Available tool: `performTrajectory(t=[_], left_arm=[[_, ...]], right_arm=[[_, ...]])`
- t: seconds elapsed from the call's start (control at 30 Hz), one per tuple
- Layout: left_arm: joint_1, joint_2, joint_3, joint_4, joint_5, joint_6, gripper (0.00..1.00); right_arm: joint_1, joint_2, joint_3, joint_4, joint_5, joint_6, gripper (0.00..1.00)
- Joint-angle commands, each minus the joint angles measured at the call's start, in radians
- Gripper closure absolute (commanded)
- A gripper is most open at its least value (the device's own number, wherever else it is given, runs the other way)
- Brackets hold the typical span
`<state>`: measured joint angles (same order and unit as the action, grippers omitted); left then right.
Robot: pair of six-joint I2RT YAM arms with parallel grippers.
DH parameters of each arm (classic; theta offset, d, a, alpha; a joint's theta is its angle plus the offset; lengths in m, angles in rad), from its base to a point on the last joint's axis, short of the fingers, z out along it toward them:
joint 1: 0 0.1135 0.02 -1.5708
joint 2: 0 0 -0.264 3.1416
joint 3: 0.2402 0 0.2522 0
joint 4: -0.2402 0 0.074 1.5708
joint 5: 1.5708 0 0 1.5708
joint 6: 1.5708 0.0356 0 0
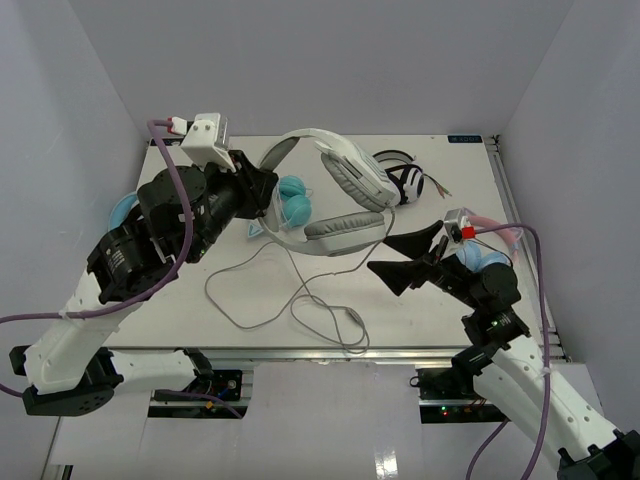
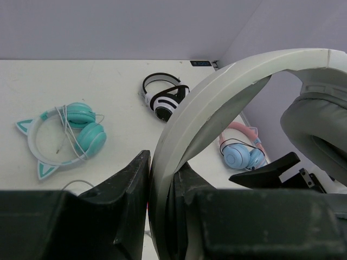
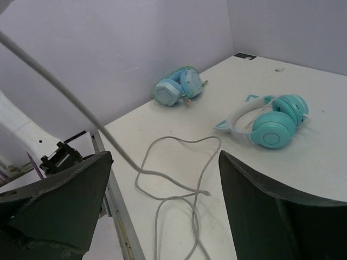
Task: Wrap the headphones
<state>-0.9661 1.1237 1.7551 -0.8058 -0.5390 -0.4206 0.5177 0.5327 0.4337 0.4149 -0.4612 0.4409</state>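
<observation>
The light grey headphones (image 1: 340,190) hang lifted over the middle of the table. My left gripper (image 1: 262,195) is shut on their headband (image 2: 206,108), which runs up between the two black fingers, with one padded cup (image 2: 314,130) at the right. The thin grey cable (image 1: 290,300) trails down from them and lies in loose loops on the table near the front edge. My right gripper (image 1: 410,255) is open, to the right of the lower cup. In its wrist view the cable loops (image 3: 173,179) lie below and between the wide-spread fingers, nothing touching them.
Teal cat-ear headphones (image 1: 293,200) lie just behind the left gripper. Black-and-white striped headphones (image 1: 405,180) sit at the back right. Pale blue headphones (image 1: 490,252) lie under the right arm. Another blue pair (image 1: 122,210) is by the left wall.
</observation>
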Motion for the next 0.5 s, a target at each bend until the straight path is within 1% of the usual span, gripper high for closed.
performTrajectory(t=[0.0,0.03,0.2,0.3,0.47], left_arm=[[-0.005,-0.024,-0.013,0.097,0.048,-0.065,1.00],[-0.005,-0.025,-0.016,0.097,0.042,-0.064,1.00],[-0.005,-0.039,-0.048,0.127,0.051,-0.072,1.00],[-0.005,-0.050,-0.071,0.154,0.072,-0.090,1.00],[-0.005,-0.070,-0.092,0.187,0.118,-0.131,1.00]], right_arm=[[0.017,0.055,-0.066,0.351,-0.100,0.124,0.16],[0.029,0.057,-0.078,0.392,-0.098,0.127,0.16],[0.079,0.068,-0.137,0.489,-0.069,0.102,0.16],[0.130,0.146,-0.143,0.573,-0.084,0.093,0.16],[0.229,0.276,-0.118,0.618,-0.051,0.048,0.25]])
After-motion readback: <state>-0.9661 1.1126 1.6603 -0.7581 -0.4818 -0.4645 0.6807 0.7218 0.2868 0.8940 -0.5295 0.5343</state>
